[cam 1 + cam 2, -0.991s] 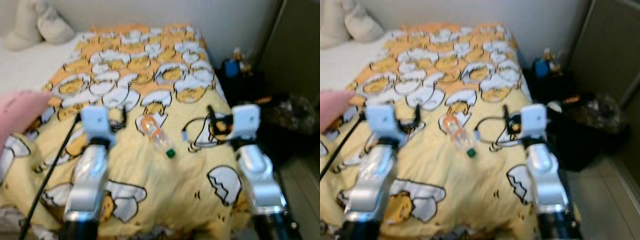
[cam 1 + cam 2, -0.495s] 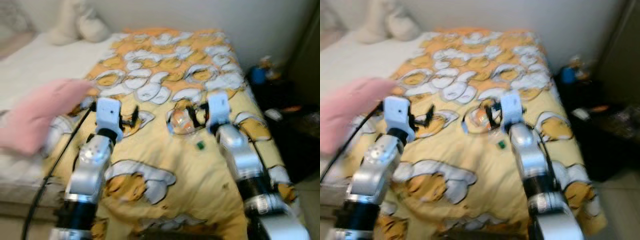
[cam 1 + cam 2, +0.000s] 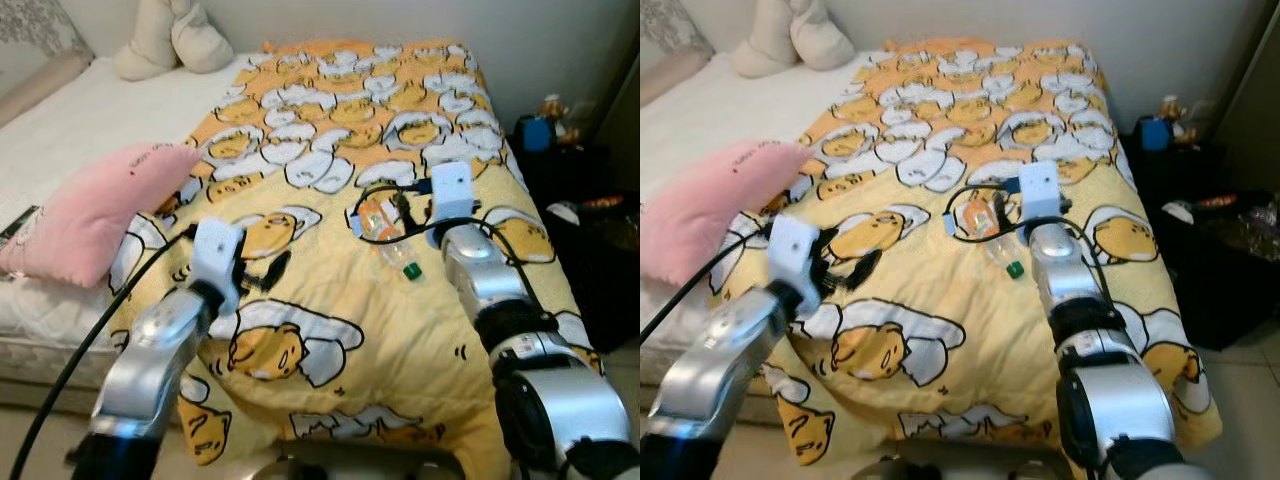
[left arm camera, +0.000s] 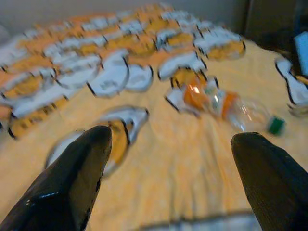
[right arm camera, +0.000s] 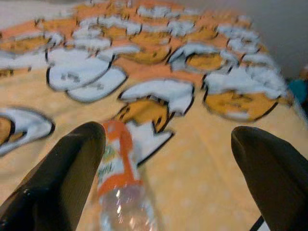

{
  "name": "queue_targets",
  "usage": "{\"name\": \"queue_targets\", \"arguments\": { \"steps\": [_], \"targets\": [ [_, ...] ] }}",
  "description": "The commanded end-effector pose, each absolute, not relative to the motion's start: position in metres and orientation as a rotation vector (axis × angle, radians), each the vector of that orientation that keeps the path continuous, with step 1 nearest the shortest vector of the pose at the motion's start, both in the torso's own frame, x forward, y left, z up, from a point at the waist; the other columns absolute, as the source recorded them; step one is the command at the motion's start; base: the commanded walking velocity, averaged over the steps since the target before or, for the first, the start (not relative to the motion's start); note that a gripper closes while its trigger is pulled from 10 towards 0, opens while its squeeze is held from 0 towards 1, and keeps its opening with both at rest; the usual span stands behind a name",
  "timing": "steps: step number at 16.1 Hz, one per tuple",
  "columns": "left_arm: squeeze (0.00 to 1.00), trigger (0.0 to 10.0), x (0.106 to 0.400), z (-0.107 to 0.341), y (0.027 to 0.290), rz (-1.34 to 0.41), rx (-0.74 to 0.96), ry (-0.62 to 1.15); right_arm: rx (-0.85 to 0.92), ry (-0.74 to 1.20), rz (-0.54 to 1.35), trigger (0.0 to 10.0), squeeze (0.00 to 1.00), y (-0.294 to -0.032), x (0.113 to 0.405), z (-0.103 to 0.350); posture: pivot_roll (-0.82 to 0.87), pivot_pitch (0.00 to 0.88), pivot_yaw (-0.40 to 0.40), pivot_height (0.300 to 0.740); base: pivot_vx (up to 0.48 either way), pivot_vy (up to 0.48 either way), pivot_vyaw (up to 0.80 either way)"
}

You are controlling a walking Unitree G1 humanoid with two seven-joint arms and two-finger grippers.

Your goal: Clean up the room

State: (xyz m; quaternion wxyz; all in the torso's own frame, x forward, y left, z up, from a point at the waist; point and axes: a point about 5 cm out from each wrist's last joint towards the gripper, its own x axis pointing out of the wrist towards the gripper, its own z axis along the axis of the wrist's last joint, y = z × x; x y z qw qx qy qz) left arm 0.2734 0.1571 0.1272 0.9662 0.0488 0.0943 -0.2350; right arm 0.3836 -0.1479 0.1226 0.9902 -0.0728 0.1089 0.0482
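Plastic bottle (image 3: 386,237) lying capped on yellow duvet (image 3: 330,330), right gripper (image 5: 168,173) spread wide just above for a pickup, left gripper (image 4: 168,163) likewise splayed nearby.

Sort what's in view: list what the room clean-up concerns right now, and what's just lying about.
In the job:
plastic bottle, lying on the yellow blanket
right gripper, open beside the bottle
left gripper, open over the blanket

Lying about:
pink pillow
cream pillows
black bin beside the bed
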Motion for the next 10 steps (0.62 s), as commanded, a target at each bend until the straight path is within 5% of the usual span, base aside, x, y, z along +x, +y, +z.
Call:
{"name": "queue_targets", "arguments": {
  "steps": [1, 3, 10],
  "targets": [
    [0.0, 10.0, 0.266, 0.129, 0.157, -0.532, 0.088, 0.235, -0.159, 0.256, 0.129, 10.0, 0.0, -0.141, 0.385, 0.122, 0.06, 0.116, 0.149, 0.735, 0.0, 0.0, 0.0],
    [0.0, 10.0, 0.247, 0.131, 0.147, -0.692, 0.113, 0.278, -0.182, 0.327, 0.172, 10.0, 0.0, -0.137, 0.384, 0.114, 0.08, 0.132, 0.144, 0.735, 0.0, 0.0, 0.0],
    [0.0, 10.0, 0.229, 0.142, 0.143, -0.725, 0.077, 0.314, -0.252, 0.392, 0.141, 10.0, 0.0, -0.143, 0.383, 0.105, 0.12, 0.194, 0.146, 0.735, 0.0, 0.0, 0.0]
  ]
}}
